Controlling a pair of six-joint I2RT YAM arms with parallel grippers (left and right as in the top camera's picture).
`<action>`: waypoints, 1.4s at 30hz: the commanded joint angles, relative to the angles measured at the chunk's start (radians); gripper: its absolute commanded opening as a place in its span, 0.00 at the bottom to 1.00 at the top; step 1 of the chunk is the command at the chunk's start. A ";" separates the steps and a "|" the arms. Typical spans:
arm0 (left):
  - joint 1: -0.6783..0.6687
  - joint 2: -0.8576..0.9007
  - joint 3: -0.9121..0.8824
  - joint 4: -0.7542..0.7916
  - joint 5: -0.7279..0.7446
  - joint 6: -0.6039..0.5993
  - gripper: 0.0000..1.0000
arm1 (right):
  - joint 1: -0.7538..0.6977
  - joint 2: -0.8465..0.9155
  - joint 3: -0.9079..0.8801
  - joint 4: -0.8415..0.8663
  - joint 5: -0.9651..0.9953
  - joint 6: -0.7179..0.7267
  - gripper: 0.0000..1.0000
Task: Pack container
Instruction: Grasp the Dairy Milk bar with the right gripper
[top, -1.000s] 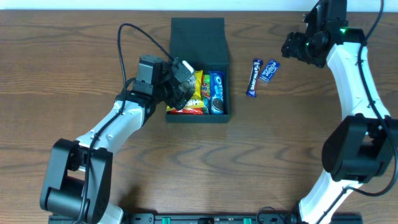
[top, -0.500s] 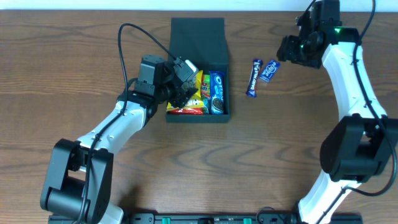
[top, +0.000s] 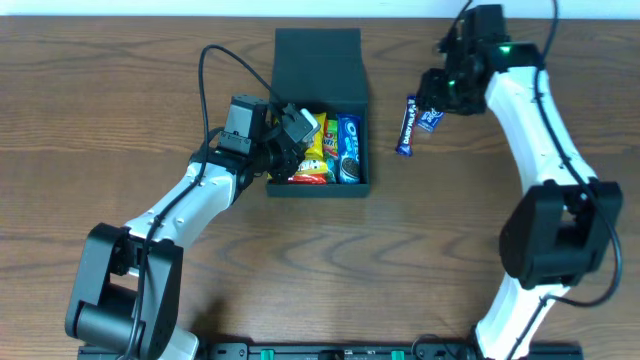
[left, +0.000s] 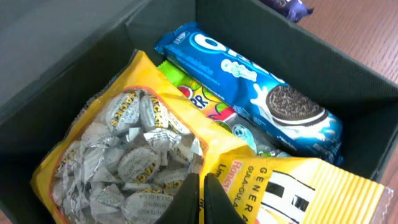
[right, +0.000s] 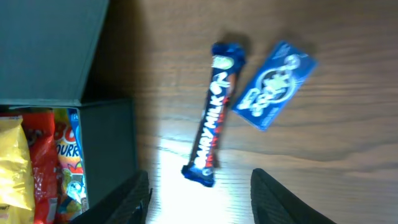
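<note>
The dark green container (top: 320, 187) sits mid-table with its lid (top: 318, 58) flipped back. Inside lie a yellow bag of wrapped sweets (left: 124, 149), a blue Oreo pack (left: 261, 99) and a colourful candy packet (left: 208, 102). My left gripper (left: 200, 190) hangs over the container's left half, shut, tips just above the yellow bag. My right gripper (right: 202, 202) is open above the table, over a Dairy Milk bar (right: 214, 112). A small blue packet (right: 273, 84) lies right of the bar.
The bar (top: 406, 128) and the blue packet (top: 431, 120) lie on the wooden table right of the container, the packet partly under my right arm. The container's right wall (right: 106, 143) stands just left of my right gripper's left finger.
My left gripper has gone from wide open to shut over the container. The right arm has swung left and down over the bar and blue packet, its jaws narrowing somewhat.
</note>
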 joint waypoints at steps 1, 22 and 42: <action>-0.004 -0.019 0.025 -0.025 -0.036 0.049 0.06 | 0.011 0.049 -0.009 0.002 -0.001 0.039 0.52; -0.004 0.026 0.024 -0.064 -0.060 0.062 0.06 | 0.071 0.226 -0.009 0.058 0.092 0.134 0.44; -0.004 0.026 0.024 -0.092 -0.060 0.062 0.06 | 0.071 0.253 0.031 0.037 0.127 0.146 0.08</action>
